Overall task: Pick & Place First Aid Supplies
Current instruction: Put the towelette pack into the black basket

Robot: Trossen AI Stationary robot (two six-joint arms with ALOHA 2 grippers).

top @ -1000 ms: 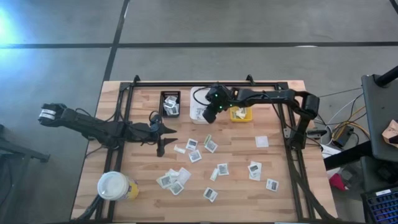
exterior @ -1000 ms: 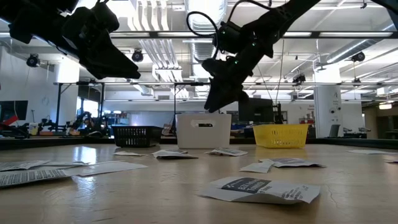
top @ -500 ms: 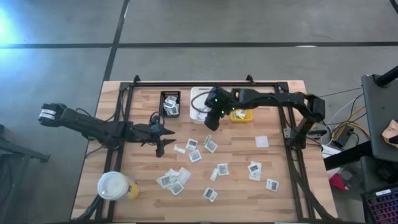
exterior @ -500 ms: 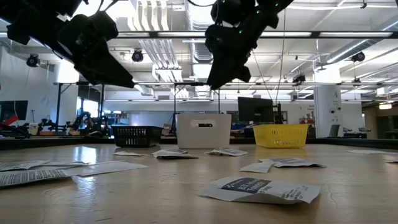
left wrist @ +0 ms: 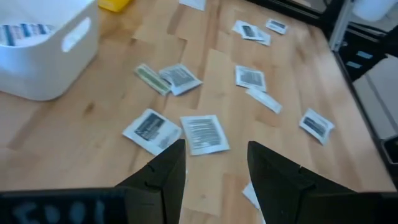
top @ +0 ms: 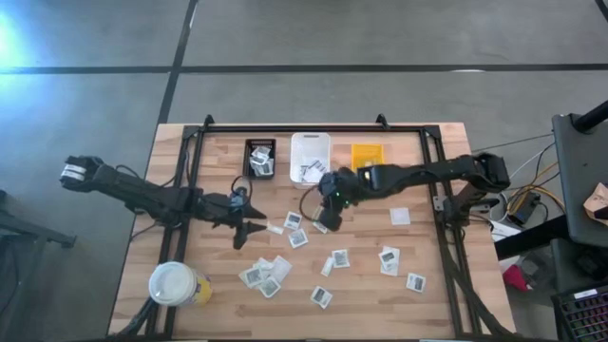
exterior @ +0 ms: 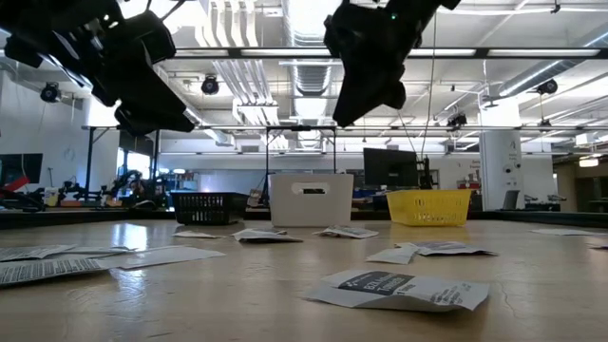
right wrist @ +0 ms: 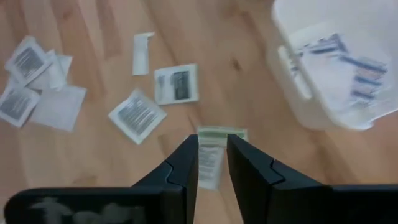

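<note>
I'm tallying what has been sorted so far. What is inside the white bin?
The white bin holds several blue-striped white packets, lying loosely overlapped. Whatever sits beneath them on the bin floor is covered, so no exact count is possible.

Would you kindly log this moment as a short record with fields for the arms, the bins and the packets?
right gripper: above the table in front of the white bin, jaws narrowly apart over a pale yellow-green strip, nothing held
left gripper: above the table's left half, jaws open, empty
white bin: holds blue-striped packets
black bin: holds packets
yellow bin: contents unclear
loose packets: many scattered flat on the wood
white-lidded cup: near left corner
</note>
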